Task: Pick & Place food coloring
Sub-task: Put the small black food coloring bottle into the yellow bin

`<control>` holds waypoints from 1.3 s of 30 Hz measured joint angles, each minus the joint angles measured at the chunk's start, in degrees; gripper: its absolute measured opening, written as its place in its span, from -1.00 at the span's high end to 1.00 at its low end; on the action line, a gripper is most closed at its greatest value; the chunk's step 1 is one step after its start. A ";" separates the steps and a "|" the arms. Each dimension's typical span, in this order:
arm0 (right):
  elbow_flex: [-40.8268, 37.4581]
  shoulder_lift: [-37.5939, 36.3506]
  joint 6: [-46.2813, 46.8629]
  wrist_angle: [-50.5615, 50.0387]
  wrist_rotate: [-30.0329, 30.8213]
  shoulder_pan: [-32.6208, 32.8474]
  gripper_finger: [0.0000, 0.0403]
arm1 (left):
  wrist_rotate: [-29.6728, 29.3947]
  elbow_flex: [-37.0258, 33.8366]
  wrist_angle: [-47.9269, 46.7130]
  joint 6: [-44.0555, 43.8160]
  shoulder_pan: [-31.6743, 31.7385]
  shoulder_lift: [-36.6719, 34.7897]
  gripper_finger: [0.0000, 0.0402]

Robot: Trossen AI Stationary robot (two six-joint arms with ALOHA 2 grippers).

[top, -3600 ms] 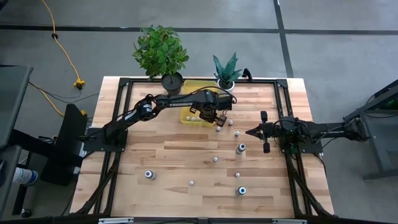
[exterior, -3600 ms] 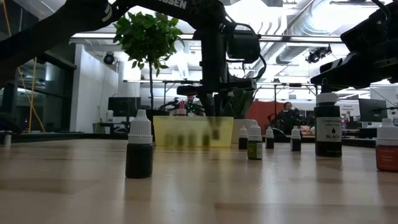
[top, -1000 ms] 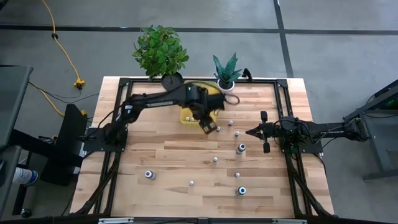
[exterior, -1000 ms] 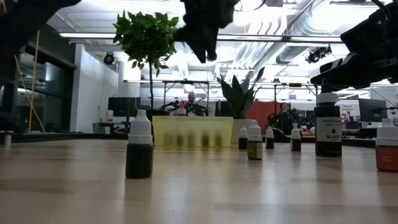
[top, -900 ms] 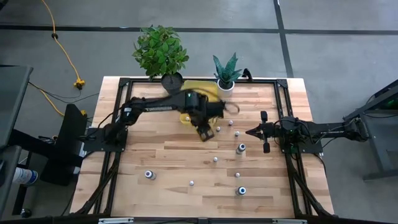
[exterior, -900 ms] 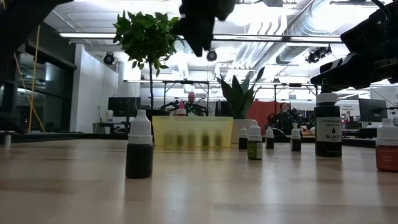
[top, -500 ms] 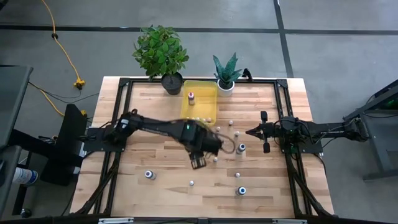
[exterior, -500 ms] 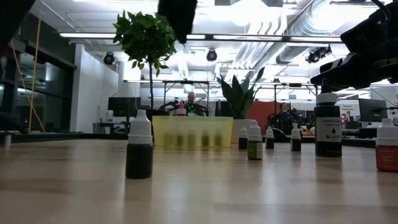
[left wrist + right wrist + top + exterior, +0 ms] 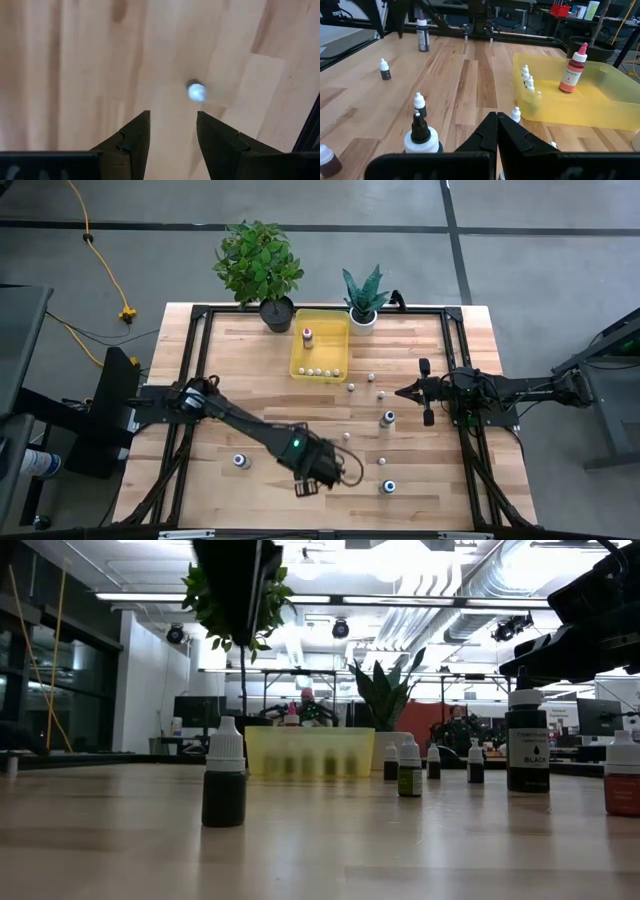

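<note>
Empty and part-open, the left gripper hangs over a tiny white-capped bottle just ahead of its fingertips — light, rigid, tippy — best pinched across the body.

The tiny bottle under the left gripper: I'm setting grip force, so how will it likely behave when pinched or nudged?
The bottle stands upright, so an off-centre nudge would probably tip it; round, it may then roll. Being tiny, it is likely light for the open left gripper above it.

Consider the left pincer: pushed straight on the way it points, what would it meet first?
Probably the bare tabletop. The left pincer, open and empty, points down; the small white-capped bottle sits just off its line.
</note>
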 joint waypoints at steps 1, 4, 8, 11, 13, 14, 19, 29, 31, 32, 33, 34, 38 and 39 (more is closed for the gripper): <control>0.00 0.00 0.00 0.00 0.00 0.00 1.00 | -0.03 -0.83 0.95 -0.56 -0.51 0.03 0.24; 0.00 0.00 -0.02 0.01 -0.02 0.01 1.00 | -0.07 -3.42 4.17 -1.09 -1.50 0.02 0.24; 0.00 0.00 -0.02 0.00 0.00 0.00 1.00 | 0.02 -5.11 6.18 -1.12 -1.80 0.05 0.24; 0.00 0.00 -0.02 0.01 -0.01 -0.01 1.00 | -0.02 -5.55 6.02 -1.12 -1.59 0.05 0.24; 0.00 0.00 -0.02 -0.01 0.00 0.01 1.00 | -0.03 -5.55 6.19 -1.12 -1.50 0.05 0.24; 0.00 0.00 -0.01 0.00 0.00 0.00 1.00 | 0.17 -5.54 6.32 -1.12 -1.40 0.05 0.24; 0.00 0.00 -0.01 0.01 -0.01 -0.01 1.00 | 2.32 -5.54 7.99 -0.99 -1.23 0.05 0.24; 0.00 0.00 -0.02 -0.01 0.00 -0.01 1.00 | 2.85 -5.54 9.21 0.90 -1.23 0.05 0.22; 0.00 0.00 -0.01 -0.01 0.00 0.01 1.00 | 2.89 -5.54 10.10 1.86 -1.23 0.35 0.15; 0.00 0.00 -0.01 -0.01 -0.02 -0.01 1.00 | 2.95 -5.54 10.45 2.08 -1.23 0.45 0.09; 0.00 0.01 -0.02 0.00 0.00 0.00 1.00 | 2.95 -5.54 10.33 2.16 -1.23 0.51 0.03; 0.00 0.00 -0.02 0.00 0.00 0.00 1.00 | 2.88 -5.54 10.31 2.16 -1.23 0.51 -0.04; 0.00 0.02 0.00 0.01 -0.02 -0.01 1.00 | 2.45 -5.51 10.35 1.94 -1.20 0.50 -0.30; 0.00 0.02 -0.02 -0.01 -0.01 0.00 1.00 | 2.45 -5.51 10.34 1.94 -1.19 0.50 -0.35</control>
